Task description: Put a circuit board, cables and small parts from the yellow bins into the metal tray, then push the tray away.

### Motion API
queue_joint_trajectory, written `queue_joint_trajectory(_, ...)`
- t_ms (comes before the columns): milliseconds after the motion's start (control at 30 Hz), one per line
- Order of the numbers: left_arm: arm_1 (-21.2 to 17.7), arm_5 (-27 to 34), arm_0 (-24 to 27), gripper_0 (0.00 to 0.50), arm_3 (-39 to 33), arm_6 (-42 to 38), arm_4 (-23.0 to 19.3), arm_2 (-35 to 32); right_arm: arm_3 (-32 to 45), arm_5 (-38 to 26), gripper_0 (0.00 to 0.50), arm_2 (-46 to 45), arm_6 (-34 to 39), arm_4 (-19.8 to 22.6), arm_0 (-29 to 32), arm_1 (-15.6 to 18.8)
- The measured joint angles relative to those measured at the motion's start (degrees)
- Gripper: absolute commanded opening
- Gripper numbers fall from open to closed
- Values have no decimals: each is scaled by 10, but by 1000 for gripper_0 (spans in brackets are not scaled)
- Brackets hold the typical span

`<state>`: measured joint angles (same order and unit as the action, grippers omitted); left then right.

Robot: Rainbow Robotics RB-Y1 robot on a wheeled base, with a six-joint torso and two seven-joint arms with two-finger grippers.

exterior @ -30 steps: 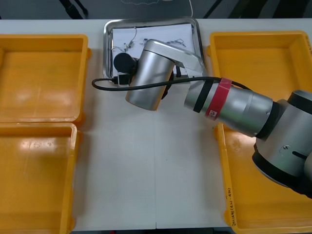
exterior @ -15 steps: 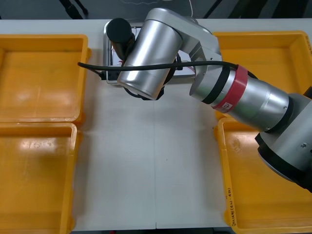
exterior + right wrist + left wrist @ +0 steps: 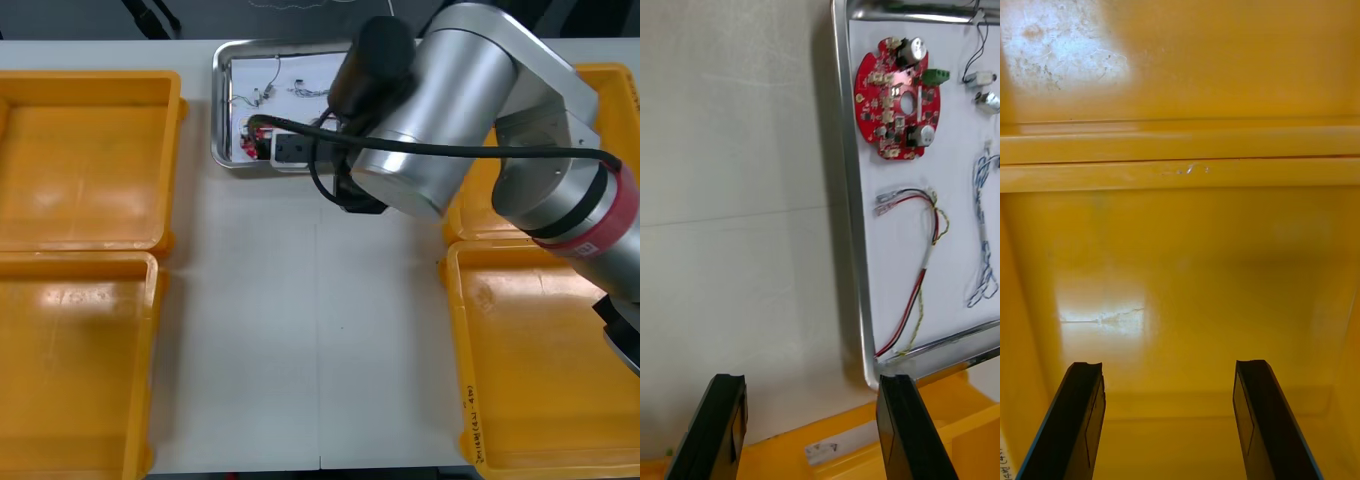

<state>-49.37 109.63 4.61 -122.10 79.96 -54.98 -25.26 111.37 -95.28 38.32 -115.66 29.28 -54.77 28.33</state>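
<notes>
Metal tray (image 3: 216,110), upper centre, holds red circuit board (image 3: 899,97), cables (image 3: 921,277) and small metal parts (image 3: 981,79) — loading apparently complete. Right gripper (image 3: 811,390) and left gripper (image 3: 1169,375): fingers spread.

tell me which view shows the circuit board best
The right wrist view: the whole circuit board lies in the tray, unblocked. The front view catches a red sliver beside the right arm; the left wrist view faces a yellow bin.

Light table (image 3: 260,330) w/ center seam (image 3: 318,350); dark floor (image 3: 60,18) beyond far edge.
</notes>
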Motion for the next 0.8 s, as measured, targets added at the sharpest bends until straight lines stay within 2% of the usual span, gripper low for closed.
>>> queue_joint_trajectory(200,0,0,0,500,0,0,0,0,46,-13,500,-77,7,50,66,36)
queue_joint_trajectory(400,0,0,0,500,0,0,0,0,73,-54,500,-157,16,96,113,49)
queue_joint_trajectory(800,0,0,0,500,0,0,0,0,140,-127,500,-275,43,122,194,68)
